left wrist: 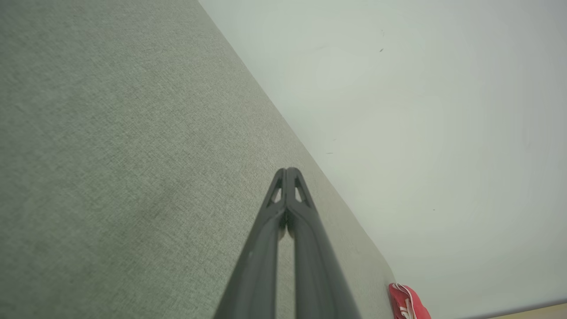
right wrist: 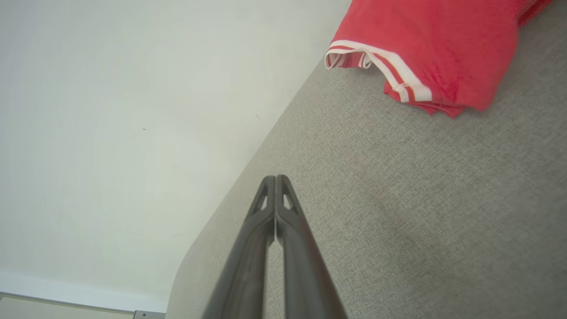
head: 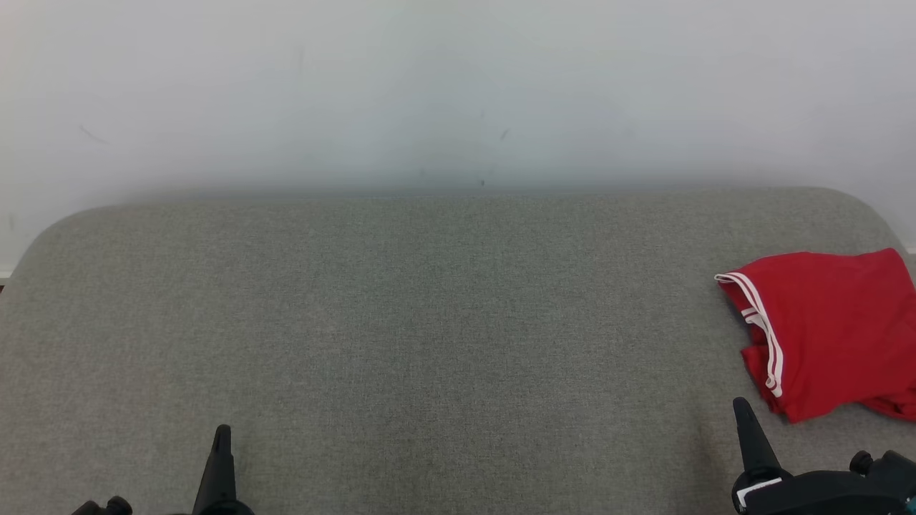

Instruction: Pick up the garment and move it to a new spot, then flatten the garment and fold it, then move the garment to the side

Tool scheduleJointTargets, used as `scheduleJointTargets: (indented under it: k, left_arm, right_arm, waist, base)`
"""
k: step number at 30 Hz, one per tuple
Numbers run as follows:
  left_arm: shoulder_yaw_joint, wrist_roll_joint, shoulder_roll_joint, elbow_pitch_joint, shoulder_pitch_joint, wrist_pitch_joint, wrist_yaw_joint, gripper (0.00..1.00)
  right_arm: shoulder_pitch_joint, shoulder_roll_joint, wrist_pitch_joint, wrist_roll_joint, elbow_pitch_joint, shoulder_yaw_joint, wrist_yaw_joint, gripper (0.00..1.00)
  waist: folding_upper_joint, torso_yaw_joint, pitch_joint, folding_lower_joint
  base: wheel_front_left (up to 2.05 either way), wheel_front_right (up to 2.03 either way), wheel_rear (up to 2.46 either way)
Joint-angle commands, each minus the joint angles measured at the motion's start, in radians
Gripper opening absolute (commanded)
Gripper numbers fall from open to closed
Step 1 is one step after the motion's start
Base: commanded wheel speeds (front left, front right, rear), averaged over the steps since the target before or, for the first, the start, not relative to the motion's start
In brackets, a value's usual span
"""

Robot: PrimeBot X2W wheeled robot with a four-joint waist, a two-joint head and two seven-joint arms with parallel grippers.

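Left pincer (head: 223,431), right pincer (head: 739,403): clenched, empty. Garment (head: 834,329) bunched at counter (head: 429,322) right edge. Open right pincer; pinch striped hem (head: 763,323), lift clear.

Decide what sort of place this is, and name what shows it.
Probably an indoor robot workspace, perhaps a lab: a grey fabric-covered surface against a plain pale wall, a red garment lying at its right end, and the left pincer and right pincer shut at the near edge.
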Motion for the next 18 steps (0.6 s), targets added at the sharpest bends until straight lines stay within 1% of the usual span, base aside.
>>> scheduleJointTargets:
  k: [1,9,18]
  left_arm:
    - [0.002,-0.03,0.006,-0.005,-0.028,0.008,-0.001,0.0]
    - [0.005,-0.123,0.006,0.006,-0.047,0.034,-0.001,0.0]
    - [0.007,-0.197,0.005,0.015,-0.061,0.056,-0.001,0.0]
  right_arm:
    - [-0.017,-0.001,0.004,0.032,-0.013,-0.007,-0.001,0.0]
    - [-0.025,-0.001,0.016,0.13,-0.015,-0.02,-0.001,0.0]
    - [-0.029,-0.001,0.026,0.207,-0.016,-0.031,-0.001,0.0]
  waist:
    - [-0.0001,0.0,0.0,-0.0001]
    - [-0.0001,-0.001,0.003,-0.0001]
    - [-0.0001,-0.001,0.005,-0.0001]
  base:
    - [0.0,0.0,0.0]
    - [0.0,0.0,0.0]
    - [0.0,0.0,0.0]
